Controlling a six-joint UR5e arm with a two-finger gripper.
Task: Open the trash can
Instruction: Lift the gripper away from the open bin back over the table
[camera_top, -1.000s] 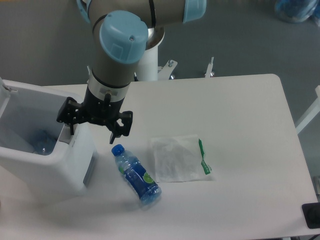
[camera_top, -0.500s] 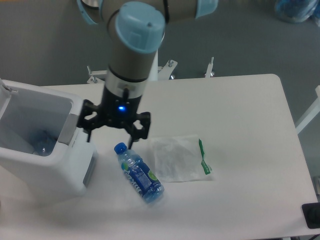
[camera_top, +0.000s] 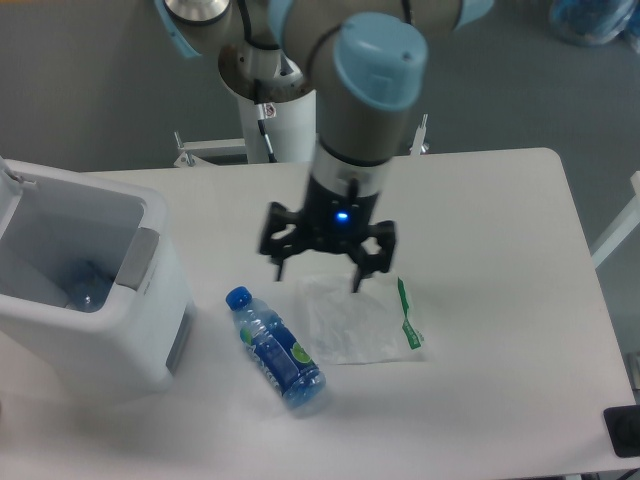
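**Bin stands open at left edge, gripper over the clear bag**

We see the large white boxy plastic trash can (camera_top: 95, 330) at the left edge of the white tabletop (camera_top: 490, 230), partly cut off by the frame. Its top is open and we look straight down into it. A grey latch piece (camera_top: 138, 262) sits on its right rim, a grey panel (camera_top: 179, 340) on its right side wall. Something bluish lies inside at the bottom, too blurred to name.

Just right of the bin lies a clear plastic water bottle with blue cap and blue label (camera_top: 275, 350), on its side, cap pointing up-left, apart from the bin wall. Next to it on the right is a flat clear plastic bag with a green strip along its right edge (camera_top: 355, 317), lying close beside the bottle.

The black two-finger gripper (camera_top: 316, 275) hangs over the upper edge of the bag, well apart from the bin. Its fingers (camera_top: 357, 276) are spread wide and grip nothing. A blue light glows on the wrist above them.
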